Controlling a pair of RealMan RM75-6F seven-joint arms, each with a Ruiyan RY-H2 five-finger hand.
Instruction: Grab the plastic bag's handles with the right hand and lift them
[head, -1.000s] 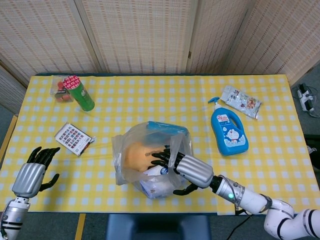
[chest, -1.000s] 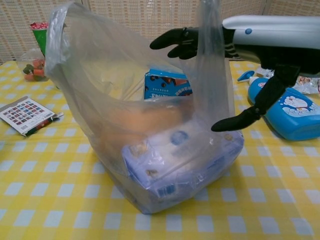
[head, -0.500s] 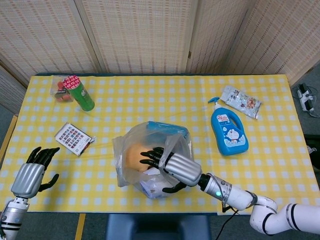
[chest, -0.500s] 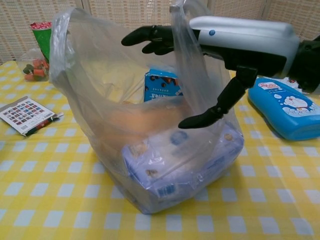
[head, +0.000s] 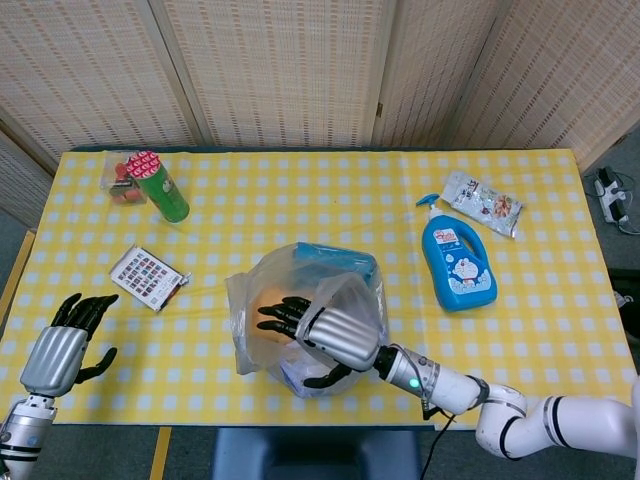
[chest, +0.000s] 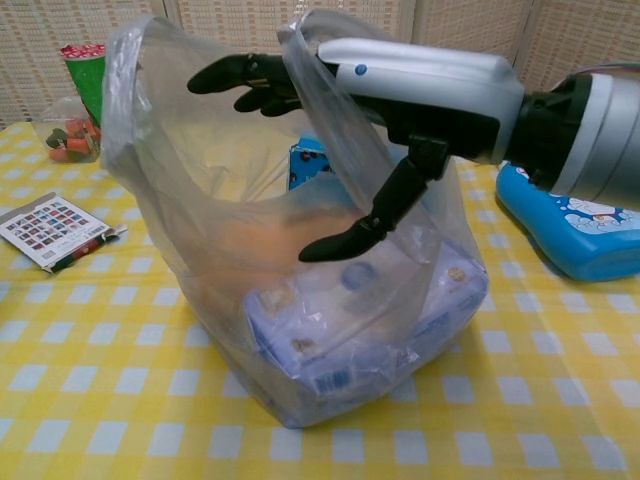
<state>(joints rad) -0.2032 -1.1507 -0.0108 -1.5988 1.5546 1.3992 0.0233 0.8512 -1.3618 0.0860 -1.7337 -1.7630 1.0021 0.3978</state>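
A clear plastic bag (chest: 300, 300) stands near the table's front edge, holding a blue box, an orange item and a pale blue packet. It also shows in the head view as the bag (head: 250, 325). My right hand (chest: 410, 95) reaches over the bag's mouth, with its fingers (chest: 240, 75) stretched out to the left and its thumb (chest: 350, 235) hanging down. The bag's right handle (chest: 325, 85) is draped over this hand like a loop. The left handle (chest: 120, 70) stands free just beyond the fingertips. My left hand (head: 65, 345) hovers open at the table's front left corner.
A blue pump bottle (head: 458, 265) lies right of the bag, with a snack packet (head: 482, 202) behind it. A card pack (head: 148, 275) lies to the left. A green can (head: 160, 185) and a small bag of sweets (head: 118, 180) stand at the back left.
My right hand has moved left across the bag's mouth, carrying the right handle loop with it toward the left handle. The left hand has not moved.
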